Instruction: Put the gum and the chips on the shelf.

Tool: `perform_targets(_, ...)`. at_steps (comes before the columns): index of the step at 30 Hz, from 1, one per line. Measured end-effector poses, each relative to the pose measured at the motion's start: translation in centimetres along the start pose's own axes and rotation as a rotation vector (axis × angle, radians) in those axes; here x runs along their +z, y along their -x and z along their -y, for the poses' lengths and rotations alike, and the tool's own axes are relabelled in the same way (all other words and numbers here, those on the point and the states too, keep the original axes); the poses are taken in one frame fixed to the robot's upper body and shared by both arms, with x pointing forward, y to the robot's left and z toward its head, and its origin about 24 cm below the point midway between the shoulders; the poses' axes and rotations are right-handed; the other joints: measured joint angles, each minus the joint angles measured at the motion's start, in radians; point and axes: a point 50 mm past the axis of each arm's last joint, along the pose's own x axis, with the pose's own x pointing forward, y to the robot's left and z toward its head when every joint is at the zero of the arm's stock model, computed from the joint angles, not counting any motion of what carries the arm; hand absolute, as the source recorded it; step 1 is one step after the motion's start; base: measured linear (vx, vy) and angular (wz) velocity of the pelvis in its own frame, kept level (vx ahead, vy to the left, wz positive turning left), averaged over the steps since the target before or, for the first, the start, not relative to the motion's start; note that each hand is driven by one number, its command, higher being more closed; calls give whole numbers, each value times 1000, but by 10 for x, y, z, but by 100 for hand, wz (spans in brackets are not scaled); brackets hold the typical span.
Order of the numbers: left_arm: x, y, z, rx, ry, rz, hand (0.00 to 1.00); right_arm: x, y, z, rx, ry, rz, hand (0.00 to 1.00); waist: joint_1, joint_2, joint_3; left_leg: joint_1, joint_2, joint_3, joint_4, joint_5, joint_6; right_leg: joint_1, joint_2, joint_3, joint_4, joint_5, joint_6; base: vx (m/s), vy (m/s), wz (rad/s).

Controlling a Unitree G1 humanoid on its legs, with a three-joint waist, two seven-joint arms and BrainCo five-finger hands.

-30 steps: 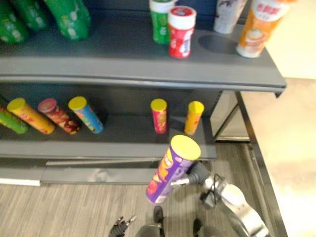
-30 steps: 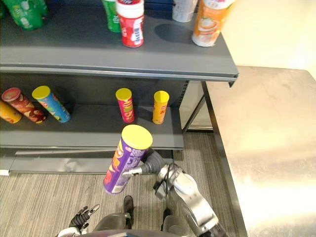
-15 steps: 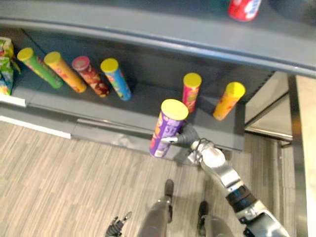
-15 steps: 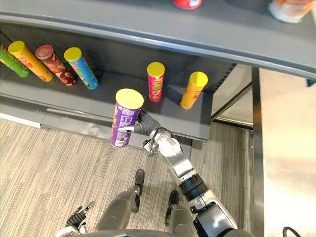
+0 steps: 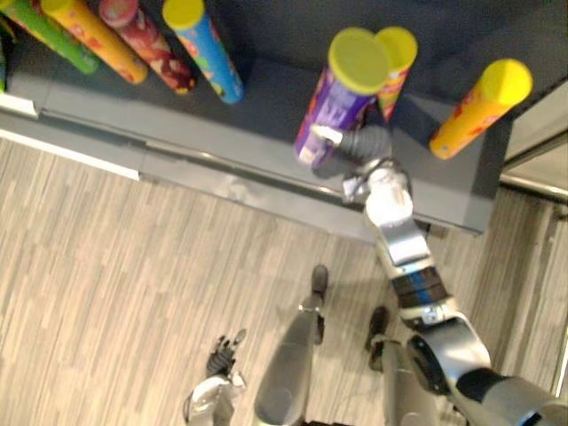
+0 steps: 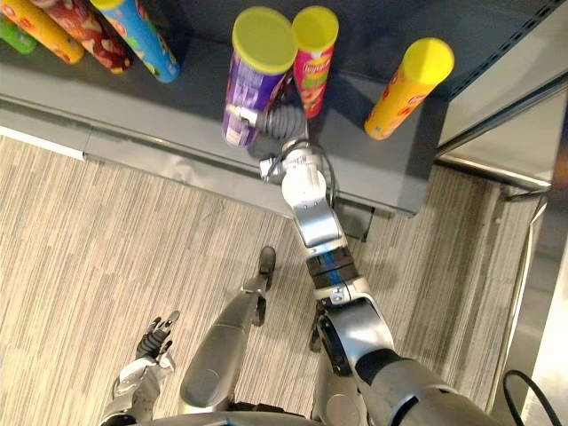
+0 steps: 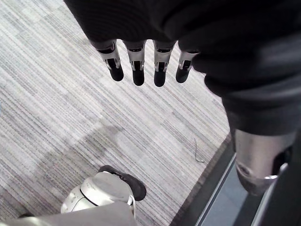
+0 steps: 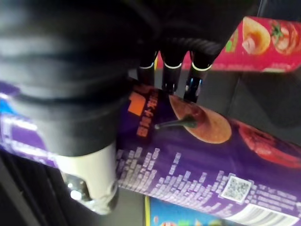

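A purple chips can [image 5: 342, 102] with a yellow lid stands tilted over the front part of the dark lower shelf [image 5: 257, 124]. My right hand [image 5: 364, 142] is shut on its side, and the fingers [image 8: 171, 70] curl over the purple can [image 8: 211, 155]. Whether its base touches the shelf I cannot tell. A pink can [image 6: 312, 53] stands close behind it. Down by the floor, my left hand [image 6: 158, 335] hangs open, its fingers [image 7: 136, 66] straight and holding nothing.
More chips cans lean on the same shelf: a yellow-orange one [image 5: 479, 106] at the right, then blue [image 5: 204, 49], red [image 5: 146, 44], orange [image 5: 89, 40] and green [image 5: 53, 44] at the left. A metal frame [image 5: 532, 160] borders the shelf's right end. Striped floor [image 5: 106, 284] lies below.
The camera has dipped down and closer to the lower shelf. My right hand has carried the purple can forward, from above the floor to over the shelf beside the pink can.
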Motion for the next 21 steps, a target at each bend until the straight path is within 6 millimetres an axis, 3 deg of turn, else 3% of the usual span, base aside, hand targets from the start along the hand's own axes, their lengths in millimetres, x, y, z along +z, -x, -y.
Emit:
perform_targets(5,16,-4,21,-46,32,61,0,5,1,-2,-61,40,14,100,17,-3,14,-37,3,-3,3,3,-7,-31,-2,-19,2,-1,-2,58,-10,4)
perform_targets(10,28,-7,32,-52,37,100,0,36,1,-12,-90,-26,119,100,26,-3,19,-79,5,-7,11,-7,-15,-62,-2,-31,2,-3,-1,91,-15,5)
perform_targets(21,38,-9,48,-75,63,130,0,48,5,-24,-57,62,190,100,57,-4,22,-108,-14,-65,29,-16,-28,-62,-8,-86,37,-50,-16,84,-22,21)
